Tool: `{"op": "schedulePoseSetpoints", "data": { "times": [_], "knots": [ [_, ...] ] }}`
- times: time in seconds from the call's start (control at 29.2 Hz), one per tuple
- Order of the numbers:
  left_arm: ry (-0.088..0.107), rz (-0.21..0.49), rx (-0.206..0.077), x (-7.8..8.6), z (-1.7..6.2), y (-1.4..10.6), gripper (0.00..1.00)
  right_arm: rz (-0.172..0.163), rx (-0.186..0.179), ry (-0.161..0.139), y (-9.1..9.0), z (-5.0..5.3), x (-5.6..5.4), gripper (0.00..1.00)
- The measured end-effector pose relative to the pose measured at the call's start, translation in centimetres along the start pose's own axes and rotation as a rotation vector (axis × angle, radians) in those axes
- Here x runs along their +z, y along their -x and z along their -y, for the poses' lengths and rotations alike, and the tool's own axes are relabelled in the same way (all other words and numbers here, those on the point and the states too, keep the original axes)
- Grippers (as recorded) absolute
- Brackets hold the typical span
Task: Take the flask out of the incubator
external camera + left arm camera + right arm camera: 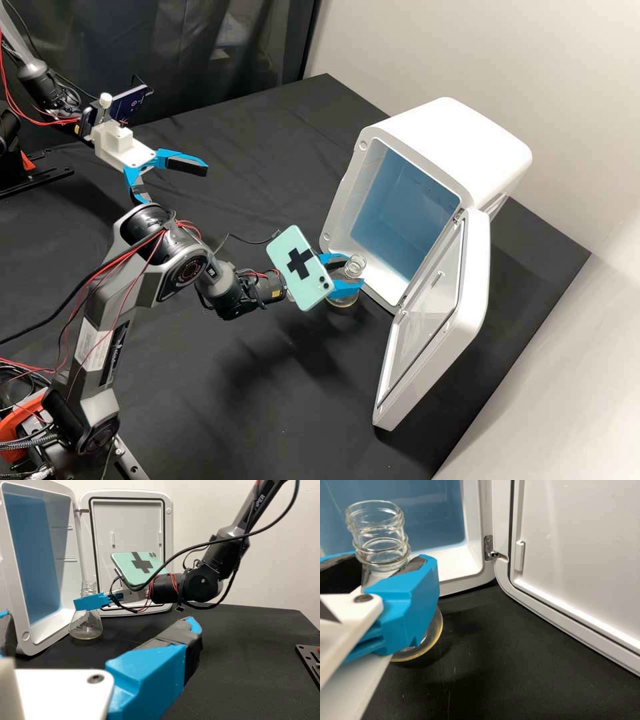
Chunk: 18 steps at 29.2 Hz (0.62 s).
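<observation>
A clear glass flask (353, 269) stands on the black bench just in front of the open white incubator (460, 143), outside its blue chamber. My right gripper (341, 279) is shut on the flask's neck; in the right wrist view its blue fingers (407, 597) clamp the flask (377, 527) below the threaded mouth. The left wrist view shows the flask (86, 622) upright, with the right gripper (92, 601) on it, beside the incubator (27, 635). My left gripper (163, 179) hangs open far to the left, above the bench, nothing between its fingers (160, 672).
The incubator door (433, 313) stands swung open to the right of the flask, close to the right gripper. The bench's right edge runs just behind the incubator, with a white wall beyond. Red and black cables trail along the arms at the left.
</observation>
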State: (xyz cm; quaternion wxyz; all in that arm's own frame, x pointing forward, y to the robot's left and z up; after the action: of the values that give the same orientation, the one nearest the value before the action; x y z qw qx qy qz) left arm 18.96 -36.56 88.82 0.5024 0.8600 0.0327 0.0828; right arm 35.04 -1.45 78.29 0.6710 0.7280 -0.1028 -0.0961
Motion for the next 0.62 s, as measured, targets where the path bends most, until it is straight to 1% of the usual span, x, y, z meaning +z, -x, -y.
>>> {"op": "schedulePoseSetpoints", "data": {
  "times": [0.07, 0.17, 0.27, 0.31, 0.44, 0.51, 0.55, 0.62],
  "knots": [
    [0.0, 0.0, 0.0, 0.0, 0.0, 0.0, 1.0, -0.011, -0.004, 0.017, 0.4, 0.2, 0.3, 0.0],
    [0.0, 0.0, 0.0, 0.0, 0.0, 0.0, 1.0, -0.016, -0.021, 0.039, 1.0, 0.6, 0.7, 0.0],
    [0.0, 0.0, 0.0, 0.0, 0.0, 0.0, 1.0, -0.016, -0.046, 0.051, 1.6, 0.9, 1.1, 0.0],
    [0.0, 0.0, 0.0, 0.0, 0.0, 0.0, 1.0, -0.021, -0.05, 0.056, 1.8, 0.9, 1.1, 0.0],
    [0.0, 0.0, 0.0, 0.0, 0.0, 0.0, 1.0, -0.06, -0.062, 0.053, 2.8, 0.7, 1.5, 0.0],
    [0.0, 0.0, 0.0, 0.0, 0.0, 0.0, 1.0, -0.069, -0.058, 0.054, 3.2, 0.5, 1.9, 0.0],
    [0.0, 0.0, 0.0, 0.0, 0.0, 0.0, 1.0, -0.069, -0.062, 0.059, 3.5, 0.4, 2.2, 0.0],
    [0.0, 0.0, 0.0, 0.0, 0.0, 0.0, 1.0, -0.077, -0.066, 0.053, 4.0, 0.3, 2.7, 0.0]
  ]
}}
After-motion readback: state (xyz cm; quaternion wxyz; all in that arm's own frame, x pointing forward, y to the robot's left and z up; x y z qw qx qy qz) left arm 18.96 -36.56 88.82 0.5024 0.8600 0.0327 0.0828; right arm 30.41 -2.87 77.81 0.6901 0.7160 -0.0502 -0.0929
